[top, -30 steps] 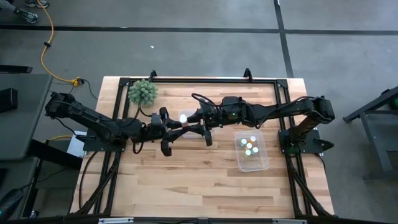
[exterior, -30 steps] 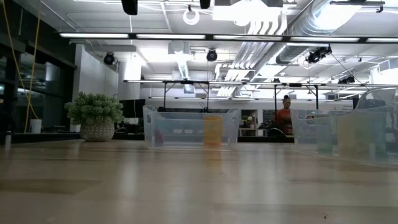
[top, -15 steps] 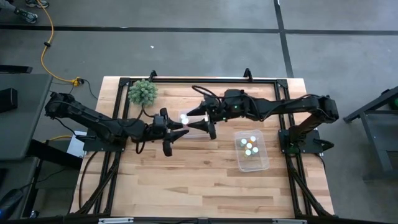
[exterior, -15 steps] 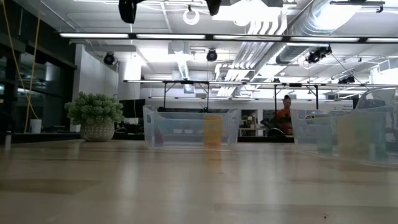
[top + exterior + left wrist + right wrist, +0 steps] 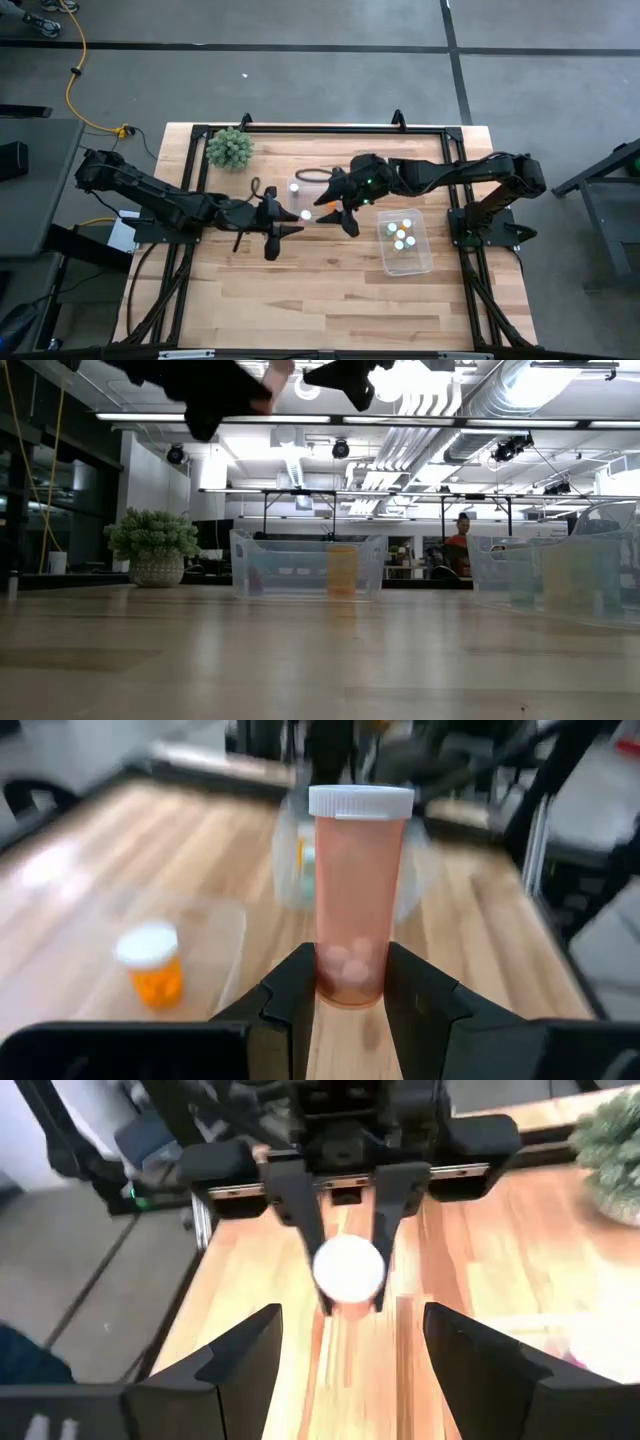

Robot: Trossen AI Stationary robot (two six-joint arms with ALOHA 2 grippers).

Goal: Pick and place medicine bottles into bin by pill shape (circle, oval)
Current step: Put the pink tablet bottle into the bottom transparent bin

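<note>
Bottle [image 5: 357, 900], orange with a white cap, is sitting pinched upright between the fingers of the left end effector [image 5: 283, 218], raised above the tabletop [image 5: 300, 290] near its middle. Pale pills are lying at its bottom. The right end effector [image 5: 337, 210] is hovering just at three o'clock of it, fingers spread wide and facing the cap [image 5: 348, 1267]. A clear bin [image 5: 300, 187] at twelve o'clock of the two end effectors is holding one orange bottle [image 5: 150, 960]. A second bin [image 5: 425, 262] at three o'clock, near the right arm's base, is holding several white-capped bottles [image 5: 401, 236]. A plant [image 5: 229, 149] is standing at the tabletop's eleven o'clock corner.
</note>
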